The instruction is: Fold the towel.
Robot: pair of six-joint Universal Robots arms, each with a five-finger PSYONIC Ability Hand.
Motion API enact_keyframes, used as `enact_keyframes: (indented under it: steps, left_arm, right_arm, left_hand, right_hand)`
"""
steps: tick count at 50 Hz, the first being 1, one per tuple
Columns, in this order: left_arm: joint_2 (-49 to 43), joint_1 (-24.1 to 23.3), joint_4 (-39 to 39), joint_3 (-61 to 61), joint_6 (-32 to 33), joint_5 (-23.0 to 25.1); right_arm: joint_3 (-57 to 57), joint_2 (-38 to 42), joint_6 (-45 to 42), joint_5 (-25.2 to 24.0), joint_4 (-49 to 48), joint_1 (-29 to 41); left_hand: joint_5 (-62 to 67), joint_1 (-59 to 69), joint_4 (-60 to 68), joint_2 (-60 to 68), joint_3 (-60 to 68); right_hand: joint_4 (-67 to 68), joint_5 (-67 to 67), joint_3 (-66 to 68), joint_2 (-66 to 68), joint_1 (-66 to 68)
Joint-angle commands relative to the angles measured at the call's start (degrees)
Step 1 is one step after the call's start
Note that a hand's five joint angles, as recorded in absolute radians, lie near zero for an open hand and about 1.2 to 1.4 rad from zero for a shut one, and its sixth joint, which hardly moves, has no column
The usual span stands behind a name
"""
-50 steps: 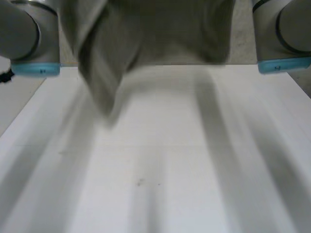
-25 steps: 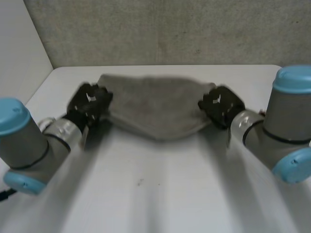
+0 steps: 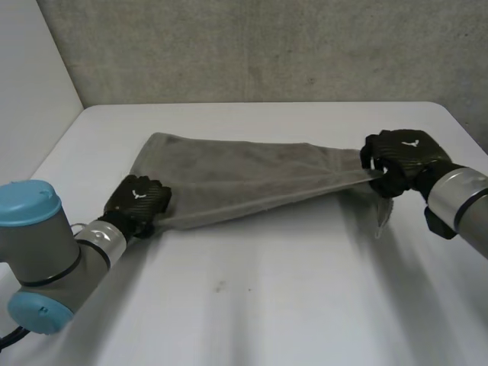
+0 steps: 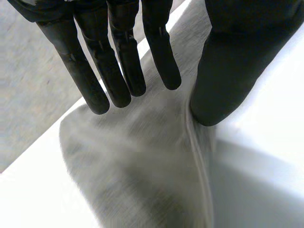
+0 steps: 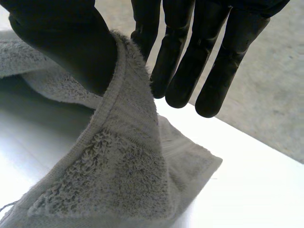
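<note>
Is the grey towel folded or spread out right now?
Spread out: the grey terry towel stretches over the white table between the left hand and the right hand.

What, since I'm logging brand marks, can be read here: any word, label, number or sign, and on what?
No words or numbers can be read.
On the left hand: a white emblem on its back, a shape, not letters.
On the right hand: the same kind of emblem.
On the towel: no tag or print showing.
</note>
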Motion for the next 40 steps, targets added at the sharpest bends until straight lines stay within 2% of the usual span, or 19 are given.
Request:
enact_keyframes:
  steps: [1,12,14,16,17,18,22,26,27,28,29,30,31,32,33,34,35,36,40]
  left_arm:
    - [0.23,1.42,0.12,-0.96,-0.38,-7.75]
    - [0.76,2.39,-0.49,-3.77,-0.38,-8.72]
    - [0.76,2.39,-0.76,-4.04,-0.38,-8.55]
    - [0.85,2.39,-1.89,-4.47,-0.38,-8.37]
    - [0.85,2.39,-1.90,-4.48,-0.38,-8.37]
    - [1.11,2.39,-2.86,-4.56,-0.29,-8.37]
    - [3.22,2.65,-5.15,-4.65,-0.38,-8.46]
    - [10.49,4.05,-10.93,-4.21,-0.20,-8.37]
    - [10.51,4.06,-10.95,-4.21,-0.20,-8.37]
    - [14.69,5.01,-13.39,-3.69,-0.20,-8.37]
    - [19.61,5.98,-15.93,-2.90,-0.20,-8.20]
    - [19.66,5.99,-15.96,-2.89,-0.20,-8.19]
    - [24.01,6.77,-18.57,-1.76,-0.03,-8.19]
    - [28.05,7.13,-21.29,-0.45,0.06,-8.11]
    - [28.09,7.13,-21.32,-0.43,0.06,-8.11]
    - [31.40,7.13,-24.45,1.05,0.24,-8.11]
    - [31.43,7.13,-24.49,1.06,0.24,-8.11]
    - [34.13,6.79,-28.40,2.54,0.50,-8.11]
    - [39.16,6.78,-40.53,7.20,0.68,-8.02]
  right_arm:
    - [1.03,0.16,0.53,-0.30,0.08,-3.35]
    - [1.47,0.68,0.09,-0.73,-0.01,-3.17]
    - [1.56,0.77,0.09,-0.73,-0.01,-3.09]
    - [1.65,0.86,0.01,-0.82,-0.01,-3.00]
    - [1.74,0.86,0.01,-0.82,-0.10,-2.91]
    - [1.74,0.86,0.01,-0.82,-0.10,-2.91]
    - [0.77,0.60,-2.00,-0.65,0.60,-2.82]
    - [-0.28,-0.55,-7.99,-0.56,4.12,-2.65]
    - [-1.59,-1.85,-12.17,-0.12,6.99,-2.65]
    - [-3.08,-3.69,-16.73,0.40,10.76,-2.56]
    - [-3.10,-3.71,-16.78,0.41,10.80,-2.56]
    - [-4.40,-5.71,-21.31,0.49,14.72,-2.64]
    - [-5.81,-7.21,-25.79,0.76,18.76,-2.91]
    - [-5.82,-7.22,-25.83,0.76,18.80,-2.91]
    - [-7.65,-8.44,-30.10,1.02,23.06,-3.08]
    - [-7.67,-8.46,-30.14,1.02,23.11,-3.08]
    - [-10.02,-9.41,-33.45,1.46,27.02,-3.17]
    - [-12.39,-10.64,-35.39,1.98,30.02,-3.26]
    - [-16.98,-13.99,-34.10,2.78,30.75,-3.17]
  left_hand:
    - [5.10,4.81,5.11,5.08,5.01]
    - [7.78,7.50,7.79,7.76,7.70]
    - [10.82,10.53,10.83,10.80,10.73]
    - [25.20,24.92,25.21,25.18,25.11]
    - [25.28,25.00,25.29,25.26,25.20]
    - [35.42,35.14,35.43,35.40,35.33]
    - [35.52,35.24,35.53,35.50,35.44]
    - [35.52,35.24,35.53,35.50,35.44]
    - [35.52,35.24,35.53,35.50,35.44]
    - [35.52,35.24,35.53,35.50,35.44]
    - [35.52,35.24,35.53,35.50,35.44]
    - [35.52,35.24,35.53,35.50,35.44]
    - [35.52,35.24,35.53,35.50,35.44]
    - [35.52,35.24,35.53,35.50,35.44]
    - [35.52,35.24,35.53,35.50,35.44]
    - [35.52,35.24,35.53,35.50,35.44]
    - [35.52,35.24,35.53,35.50,35.44]
    - [35.52,35.24,35.53,35.50,35.44]
    - [35.52,35.24,35.53,35.50,35.44]
  right_hand:
    - [11.47,13.38,11.91,12.45,23.77]
    - [11.47,13.38,11.91,12.45,23.77]
    - [11.47,13.38,11.91,12.45,23.77]
    - [11.47,13.38,11.91,12.45,23.77]
    - [11.47,13.38,11.91,12.45,23.77]
    - [11.47,13.38,11.91,12.45,23.77]
    - [11.47,13.38,11.91,12.45,23.77]
    - [11.47,13.38,11.91,12.45,23.77]
    - [11.47,13.38,11.91,12.45,23.77]
    - [11.47,13.38,11.91,12.45,23.77]
    - [11.47,13.38,11.91,12.45,23.77]
    - [11.47,13.38,11.91,12.45,23.77]
    - [11.47,13.38,11.91,12.45,23.77]
    - [11.47,13.38,11.91,12.45,23.77]
    - [11.47,13.38,11.91,12.45,23.77]
    - [11.47,13.38,11.91,12.45,23.77]
    - [11.47,13.38,11.91,12.45,23.77]
    - [11.47,13.38,11.91,12.45,23.77]
    - [11.47,13.38,11.91,12.45,23.77]
